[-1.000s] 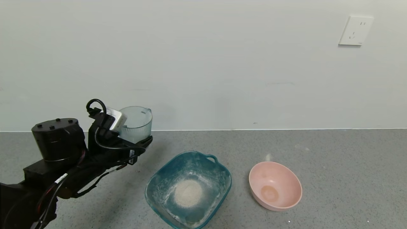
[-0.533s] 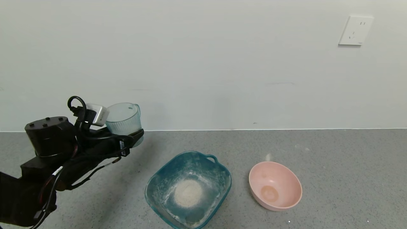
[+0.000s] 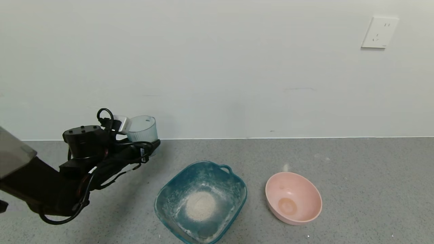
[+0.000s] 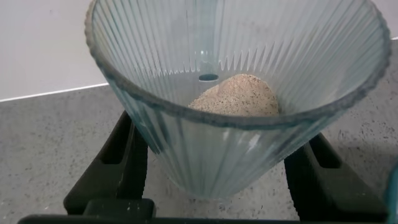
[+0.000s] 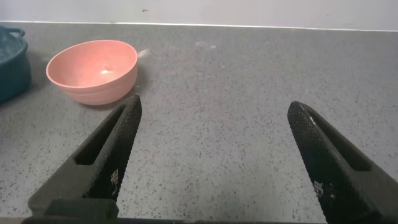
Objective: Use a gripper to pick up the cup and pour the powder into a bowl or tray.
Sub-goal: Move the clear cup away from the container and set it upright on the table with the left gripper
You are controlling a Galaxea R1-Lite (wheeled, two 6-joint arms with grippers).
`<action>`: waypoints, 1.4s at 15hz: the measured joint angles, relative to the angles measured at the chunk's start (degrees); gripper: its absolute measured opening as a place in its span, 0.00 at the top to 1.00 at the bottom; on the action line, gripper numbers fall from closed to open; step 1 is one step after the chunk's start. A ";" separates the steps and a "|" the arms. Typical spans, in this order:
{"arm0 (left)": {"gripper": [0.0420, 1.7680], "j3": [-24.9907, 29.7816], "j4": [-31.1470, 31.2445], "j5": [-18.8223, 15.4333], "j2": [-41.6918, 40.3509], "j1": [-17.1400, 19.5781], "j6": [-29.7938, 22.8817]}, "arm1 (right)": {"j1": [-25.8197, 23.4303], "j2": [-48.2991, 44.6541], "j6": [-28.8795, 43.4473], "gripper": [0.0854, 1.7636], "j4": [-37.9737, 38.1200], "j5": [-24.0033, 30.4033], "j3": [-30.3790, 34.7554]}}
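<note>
Left end effector (image 3: 149,147) clenched round the cup (image 3: 142,128), pulled back toward the wall and lower than a second ago, well left of the teal tray (image 3: 169,196). Powder (image 4: 236,96) inside, heap (image 3: 200,205) in tray. Probably repositioning, not pouring yet. Right end effector (image 5: 214,155) spread wide, idle.

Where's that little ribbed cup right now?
In the head view, the cup is far left near the wall, held by the left gripper, left of the teal tray.

No legible text, labels, brands or numbers found. Small white tag on black tool cable (image 3: 91,170): unreadable.
</note>
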 joint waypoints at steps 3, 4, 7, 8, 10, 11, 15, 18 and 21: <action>0.29 -3.64 0.17 0.27 4.28 0.29 -2.04 | 0.00 0.00 0.00 0.03 0.00 -0.04 0.00; 0.29 -4.86 0.24 0.46 5.71 0.30 -2.36 | 0.00 0.00 -0.02 0.03 0.02 -0.01 0.00; 0.29 -8.17 0.71 0.77 9.63 0.66 -2.76 | 0.00 0.00 -0.02 0.03 0.02 -0.01 0.00; 0.29 -9.00 0.77 0.83 10.70 0.71 -3.02 | 0.00 0.00 -0.02 0.03 0.02 -0.04 0.00; 0.29 -9.92 0.83 0.83 12.50 0.61 -3.17 | 0.00 0.00 -0.02 0.03 0.02 -0.01 0.00; 0.29 -10.12 0.77 0.83 13.24 0.63 -3.19 | 0.00 0.00 -0.02 0.03 0.00 -0.01 0.00; 0.29 -10.57 0.27 0.94 16.13 0.68 -3.17 | 0.00 0.00 -0.02 0.03 0.02 -0.06 0.00; 0.29 -10.97 0.28 1.34 17.51 0.66 -3.19 | 0.00 0.00 -0.02 0.03 0.02 -0.01 0.00; 0.29 -11.01 0.17 1.32 18.09 0.66 -3.27 | 0.00 0.00 -0.02 0.03 0.05 -0.04 0.00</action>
